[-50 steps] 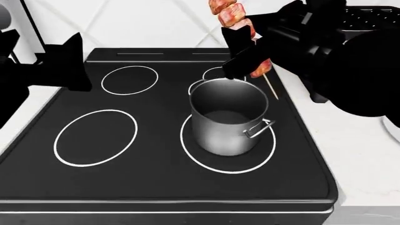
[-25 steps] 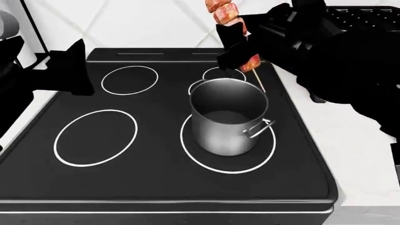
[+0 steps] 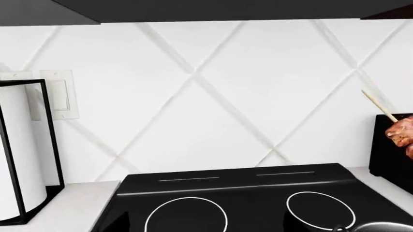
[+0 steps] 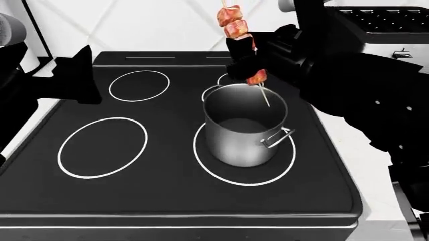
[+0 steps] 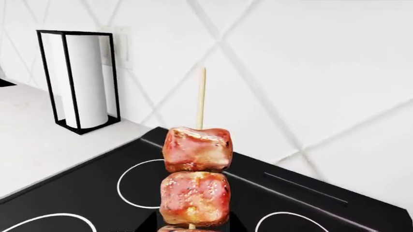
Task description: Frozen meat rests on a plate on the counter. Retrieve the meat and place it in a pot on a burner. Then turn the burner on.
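My right gripper (image 4: pixel 244 56) is shut on the meat (image 4: pixel 232 23), a kebab of reddish-pink chunks on a pale skewer, held nearly upright. Its lower tip hangs just over the far rim of the steel pot (image 4: pixel 244 128). The pot stands on the front right burner (image 4: pixel 244 185) of the black cooktop. In the right wrist view the meat (image 5: pixel 195 179) fills the middle, skewer end up. The left wrist view shows one chunk (image 3: pixel 403 133) at its edge. My left gripper (image 4: pixel 75 75) hovers open and empty over the cooktop's far left edge. The plate is out of view.
The chrome toaster (image 4: pixel 389 20) stands on the counter (image 4: pixel 352 150) at the back right, behind my right arm. A paper towel holder (image 3: pixel 22 159) stands on the counter left of the cooktop. Three other burner rings, such as the front left one (image 4: pixel 102 147), are bare.
My right gripper has moved left and toward the pot with the kebab. The skewer's lower tip has gone from beside the pot to above its opening. The left arm has barely moved.
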### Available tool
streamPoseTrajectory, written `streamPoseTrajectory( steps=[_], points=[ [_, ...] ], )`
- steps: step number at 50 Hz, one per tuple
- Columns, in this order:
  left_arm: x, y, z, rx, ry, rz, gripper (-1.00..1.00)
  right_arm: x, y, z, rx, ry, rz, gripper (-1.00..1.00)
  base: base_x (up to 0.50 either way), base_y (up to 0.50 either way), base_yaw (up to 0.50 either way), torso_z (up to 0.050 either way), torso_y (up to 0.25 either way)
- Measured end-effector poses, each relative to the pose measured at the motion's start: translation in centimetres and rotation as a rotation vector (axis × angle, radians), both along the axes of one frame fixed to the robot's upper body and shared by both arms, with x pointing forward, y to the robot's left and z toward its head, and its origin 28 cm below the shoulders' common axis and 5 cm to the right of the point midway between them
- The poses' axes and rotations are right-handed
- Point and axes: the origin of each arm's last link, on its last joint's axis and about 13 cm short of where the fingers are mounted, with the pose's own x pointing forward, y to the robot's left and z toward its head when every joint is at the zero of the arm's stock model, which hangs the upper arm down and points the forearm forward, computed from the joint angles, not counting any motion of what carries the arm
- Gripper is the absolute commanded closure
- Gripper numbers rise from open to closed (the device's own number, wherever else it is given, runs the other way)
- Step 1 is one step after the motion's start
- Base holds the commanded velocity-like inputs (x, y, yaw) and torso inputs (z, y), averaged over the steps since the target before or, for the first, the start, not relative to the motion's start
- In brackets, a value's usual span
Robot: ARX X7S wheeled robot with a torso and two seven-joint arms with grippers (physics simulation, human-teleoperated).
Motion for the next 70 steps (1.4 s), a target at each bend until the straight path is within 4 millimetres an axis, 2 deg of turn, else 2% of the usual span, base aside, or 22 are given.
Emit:
streamPoseTrajectory(
  steps=[24,70],
  points=[
    [0.2,-0.2,-0.1,0.012,0.003,0.0,-1.0,1.2,-0.1,-3.0,0.032,0.057,-0.007,1.0,0.0,0.0,0.0,0.0,0.0],
    [0.5,-0.2,-0.6,0.022,0.009,0.006,-1.0,2.7,-0.2,-5.6,0.03,0.106,-0.016,1.0,0.0,0.0,0.0,0.0,0.0]
  ],
)
